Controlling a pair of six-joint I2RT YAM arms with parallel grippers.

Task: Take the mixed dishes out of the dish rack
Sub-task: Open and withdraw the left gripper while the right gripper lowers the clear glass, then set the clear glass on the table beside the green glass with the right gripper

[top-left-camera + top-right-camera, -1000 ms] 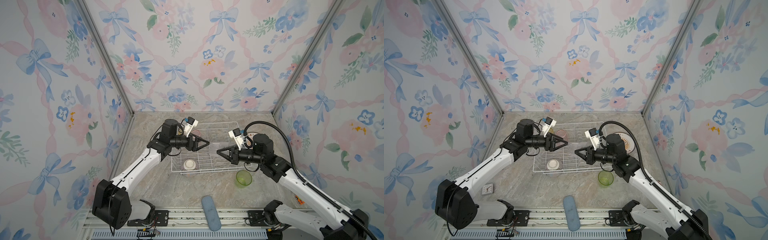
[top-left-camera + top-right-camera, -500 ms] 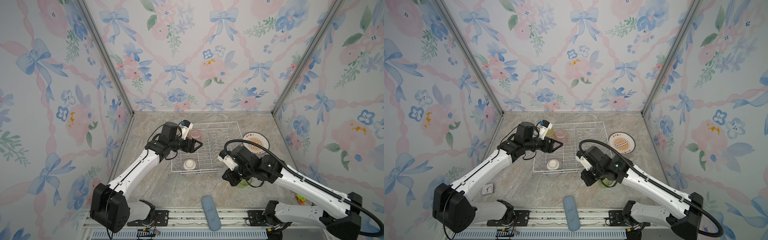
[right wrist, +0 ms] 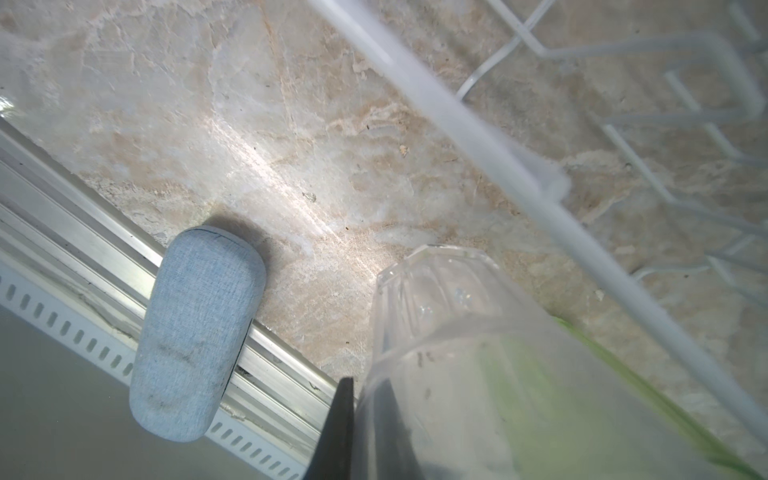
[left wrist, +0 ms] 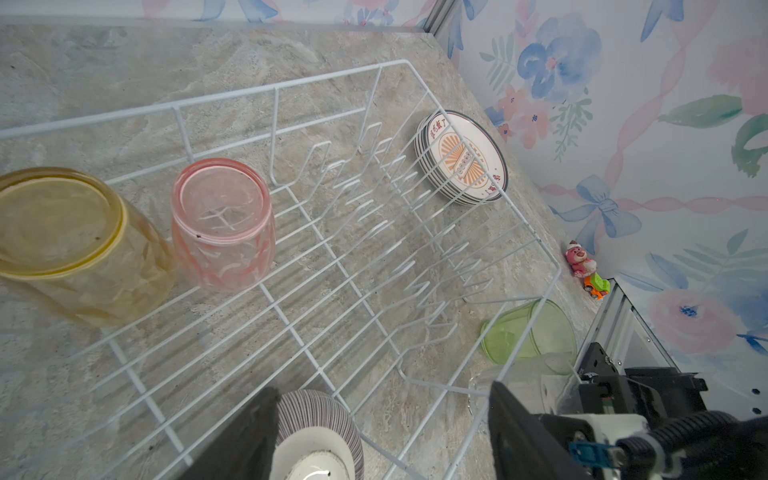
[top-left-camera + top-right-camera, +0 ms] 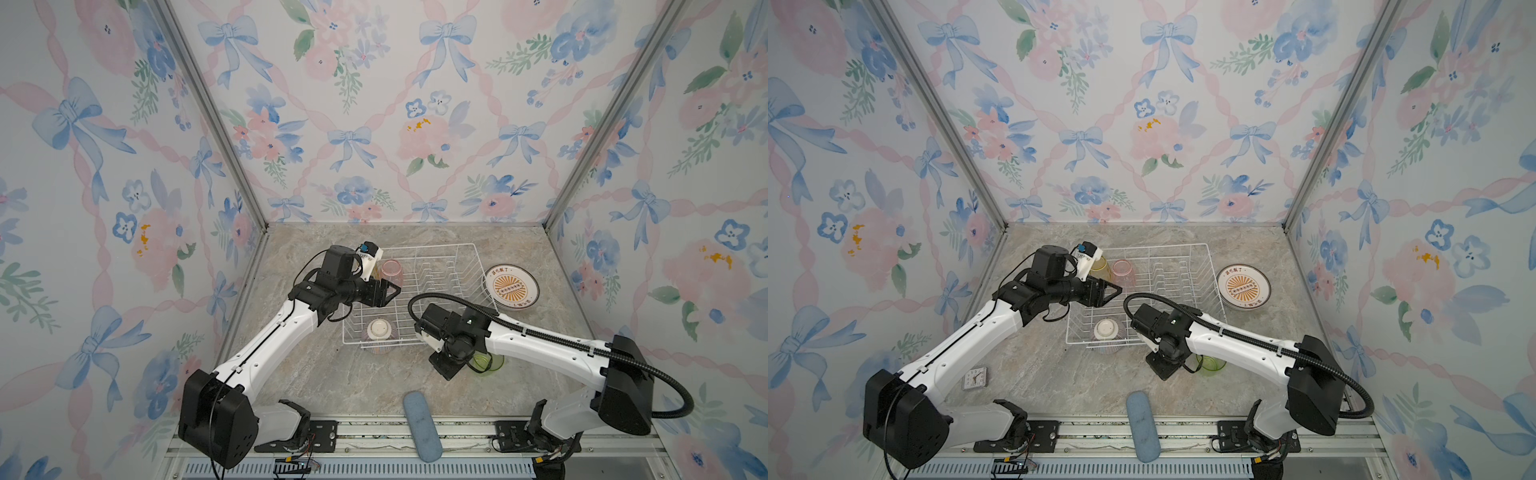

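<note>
- Hardest to read, nearest first: the blue-grey pad (image 5: 422,426) lies half over the front rail. My right arm covers part of the green tumbler (image 5: 489,362). The clear tumbler (image 3: 440,316) hardly shows from above, and I only see it plainly in the right wrist view. The left wrist camera hides the yellow tumbler (image 5: 1099,266) in a top view.
- The right gripper (image 3: 362,392) is pinched on the clear tumbler's wall, with one finger outside and the other dark through the glass. I cannot tell whether the tumbler's base touches the table.
- Since a second ago, the right gripper has swung off the dish rack (image 5: 432,248), out past its near right corner and lower. The stack of plates (image 5: 510,286) that it masked now shows. The left gripper (image 5: 391,293) has drawn back a little to the left.
- The left gripper is spread and holds nothing, above the rack's left half.
- The striped bowl (image 5: 379,333) sits upside down at the rack's near edge, nearer than the left gripper. The pink tumbler (image 5: 392,271) stands inverted just beyond that gripper, with the yellow tumbler beside it.
- The green tumbler stands upright on the table just beside the right gripper, outside the rack. The plates lie right of the rack, well apart from both grippers.
</note>
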